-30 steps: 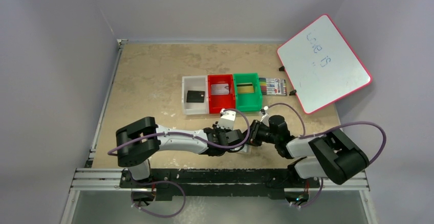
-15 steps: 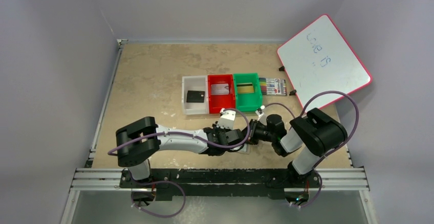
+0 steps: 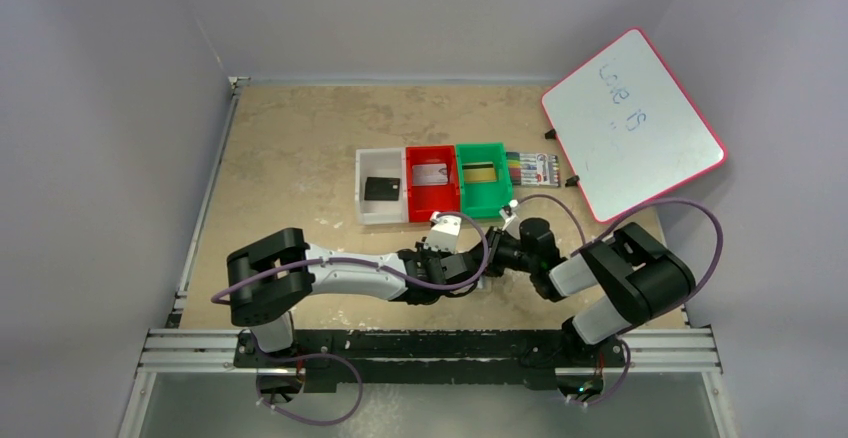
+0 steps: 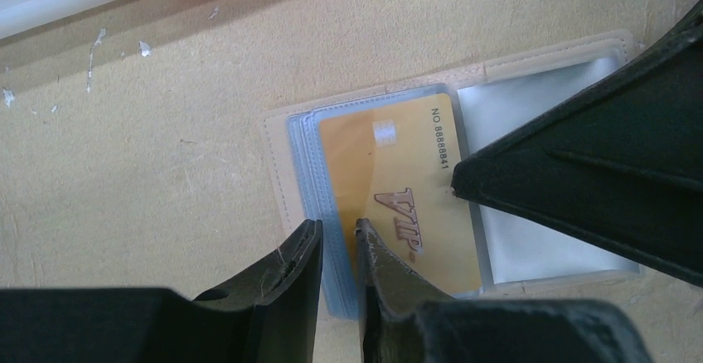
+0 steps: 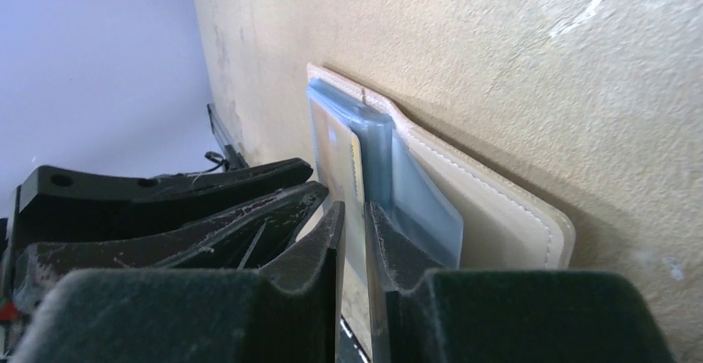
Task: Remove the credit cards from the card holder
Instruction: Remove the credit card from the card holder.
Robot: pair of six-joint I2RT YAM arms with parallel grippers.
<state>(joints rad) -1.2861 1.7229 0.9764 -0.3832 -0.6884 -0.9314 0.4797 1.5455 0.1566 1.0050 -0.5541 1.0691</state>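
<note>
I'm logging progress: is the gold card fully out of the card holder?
No, the gold card lies tucked among the clear sleeves of the open card holder.
</note>
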